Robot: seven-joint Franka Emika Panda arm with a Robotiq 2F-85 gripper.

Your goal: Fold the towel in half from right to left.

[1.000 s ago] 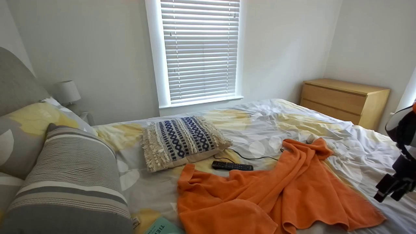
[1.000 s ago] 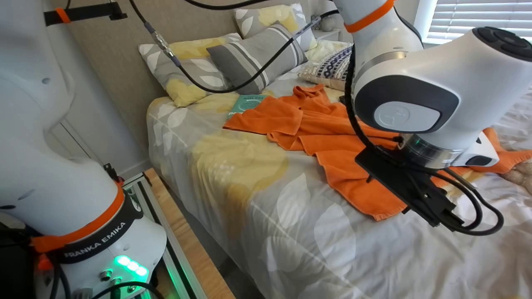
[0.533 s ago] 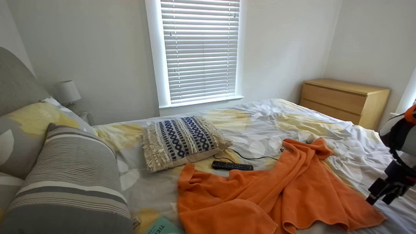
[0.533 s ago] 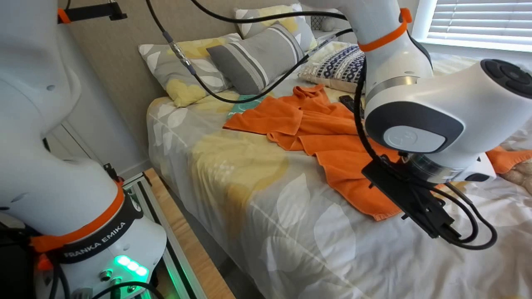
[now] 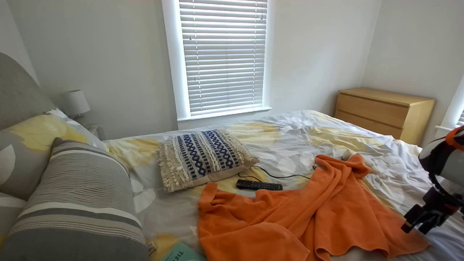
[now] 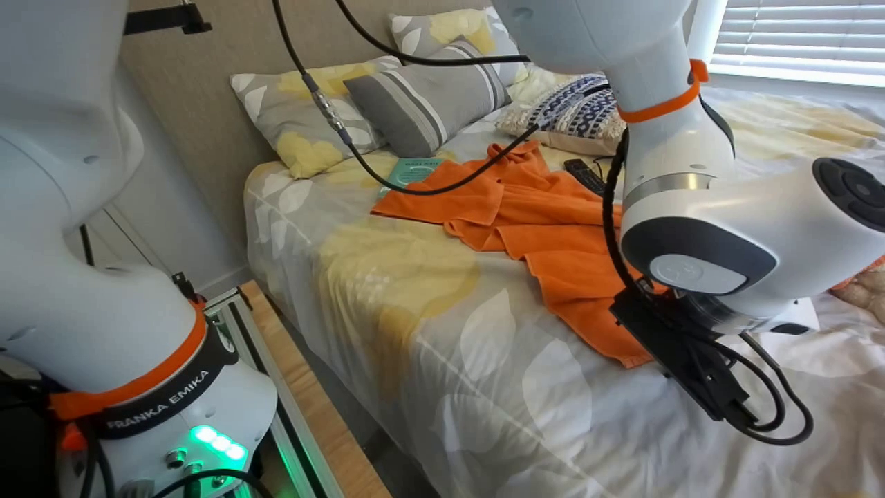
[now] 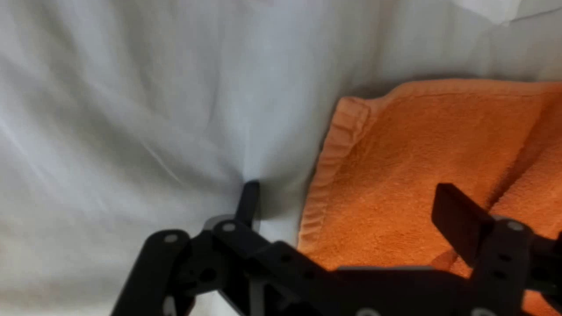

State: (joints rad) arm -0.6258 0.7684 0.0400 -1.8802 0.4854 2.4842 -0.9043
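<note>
The orange towel (image 5: 348,217) lies rumpled on the bed in both exterior views (image 6: 553,228). In the wrist view its hemmed edge and one corner (image 7: 395,175) show flat on the sheet. My gripper (image 5: 415,229) is at the towel's right corner in an exterior view, seemingly just above it. In the wrist view the open gripper (image 7: 348,186) has one finger over the bare sheet and the other over the towel, with the hem between them. It holds nothing. In an exterior view the arm and the wrist mount (image 6: 681,360) hide the fingers and part of the towel.
A patterned pillow (image 5: 206,157) and a black remote (image 5: 259,185) lie behind the towel. A green book (image 6: 415,169) touches its far-left end. A striped pillow (image 5: 79,203) lies at the left. A fluffy thing (image 6: 864,290) lies by the towel's other end. A cable loops from the arm.
My gripper has moved down and, in an exterior view, leftward to the towel's right corner. The arm has lowered over the bed. The towel has not moved.
</note>
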